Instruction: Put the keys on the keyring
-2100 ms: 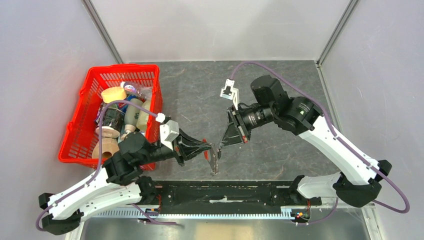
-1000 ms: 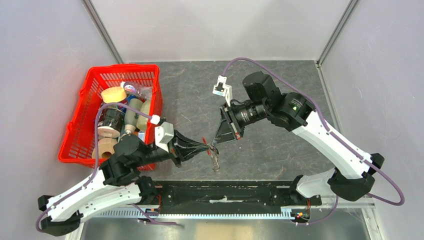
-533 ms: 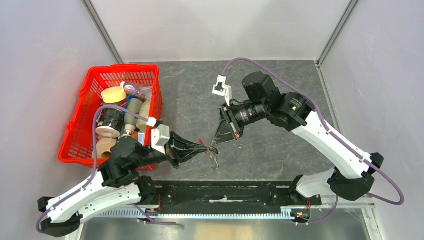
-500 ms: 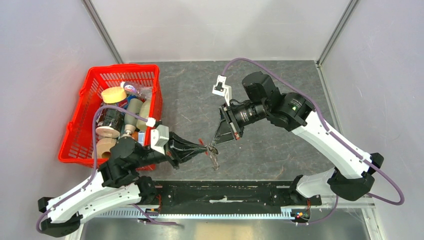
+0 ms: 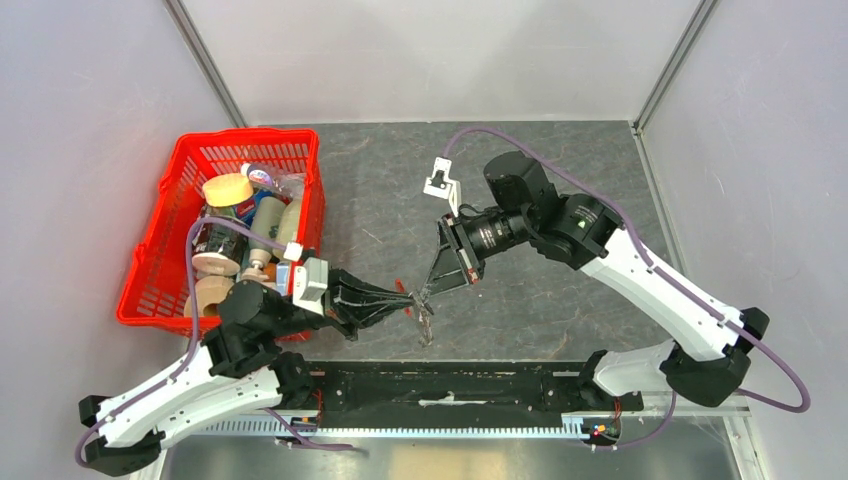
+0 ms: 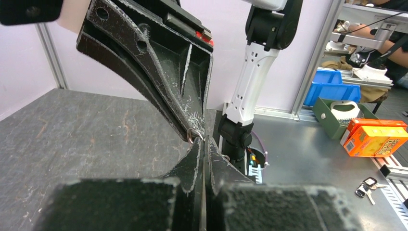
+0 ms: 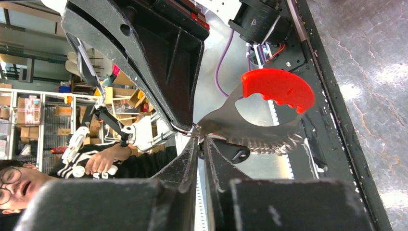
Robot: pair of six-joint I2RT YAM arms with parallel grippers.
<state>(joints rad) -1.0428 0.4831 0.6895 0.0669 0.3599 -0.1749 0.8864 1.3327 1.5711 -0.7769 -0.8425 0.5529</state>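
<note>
Both arms have shifted left, their tips meeting above the worktop (image 5: 560, 300). Left end effector (image 6: 204, 144) is clenched on a small wire ring (image 6: 194, 135); the keys lie on the metal surface at the right of its view. The keyring (image 7: 250, 126), pinched at its narrow end by the left end effector, meets the right one's tips there. It looks light, stiff and slippery, and is probably best held by its flat body.

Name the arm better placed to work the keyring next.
Right, probably. Its wrist view shows the keyring whole, narrow end at the right gripper tips. The left gripper, also shut, sees only one small ring.
</note>
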